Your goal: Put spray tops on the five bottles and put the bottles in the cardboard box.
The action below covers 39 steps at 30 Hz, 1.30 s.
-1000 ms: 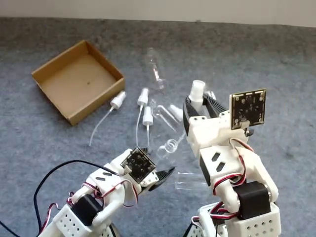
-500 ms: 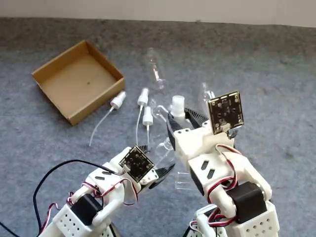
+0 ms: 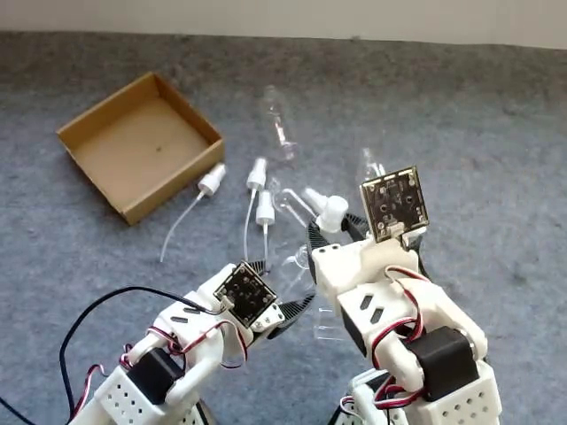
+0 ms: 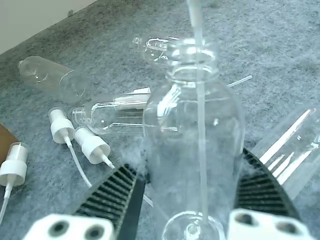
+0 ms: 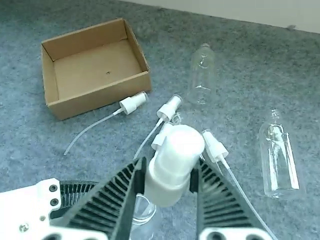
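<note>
The bottle [image 4: 195,145] clamped in the left gripper [image 4: 189,167] is clear, glossy plastic, smooth enough to catch highlights. The loose bottles [image 5: 277,152] look the same. The spray top [image 5: 175,157] pinched in the right gripper [image 5: 169,165] is smooth white plastic with a soft sheen. Both grippers' fingers [image 5: 107,200] are matt black ribbed plastic. The cardboard box [image 3: 173,186] is plain matt brown. The tabletop [image 3: 478,115] wears fuzzy grey cloth.
</note>
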### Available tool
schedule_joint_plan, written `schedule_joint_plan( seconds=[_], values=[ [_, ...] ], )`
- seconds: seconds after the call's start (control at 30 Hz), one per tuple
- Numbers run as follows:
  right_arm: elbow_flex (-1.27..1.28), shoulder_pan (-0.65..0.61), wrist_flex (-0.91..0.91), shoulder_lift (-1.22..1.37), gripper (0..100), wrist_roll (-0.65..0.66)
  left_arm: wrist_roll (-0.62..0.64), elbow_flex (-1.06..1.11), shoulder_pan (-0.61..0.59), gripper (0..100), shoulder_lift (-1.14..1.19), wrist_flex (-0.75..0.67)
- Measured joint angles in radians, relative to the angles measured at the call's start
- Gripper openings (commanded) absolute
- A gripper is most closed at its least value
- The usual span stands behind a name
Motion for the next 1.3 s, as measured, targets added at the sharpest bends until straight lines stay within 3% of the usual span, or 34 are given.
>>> schedule_joint_plan(
  seconds=[0.27, 0.47, 0.8, 0.97, 1.17, 1.3],
  values=[
    [0.0, -0.008, 0.021, 0.0, 12.4, 0.005, 0.0, 0.0, 0.0, 15, 0.0, 0.0],
    [0.0, -0.107, 0.121, 0.0, 12.5, 0.112, 0.0, 0.0, 0.0, 15, 0.0, 0.0],
    [0.0, -0.121, 0.126, 0.0, 12.5, 0.137, 0.0, 0.0, -0.002, 15, 0.0, 0.0],
    [0.0, -0.121, 0.126, 0.0, 12.6, 0.224, 0.0, 0.0, -0.003, 15, 0.0, 0.0],
    [0.0, -0.092, 0.126, 0.0, 25.0, 0.245, 0.0, 0.0, -0.002, 15, 0.0, 0.0],
    [0.0, -0.092, 0.126, 0.0, 27.1, 0.247, 0.0, 0.0, -0.002, 15, 0.0, 0.0]
  ],
)
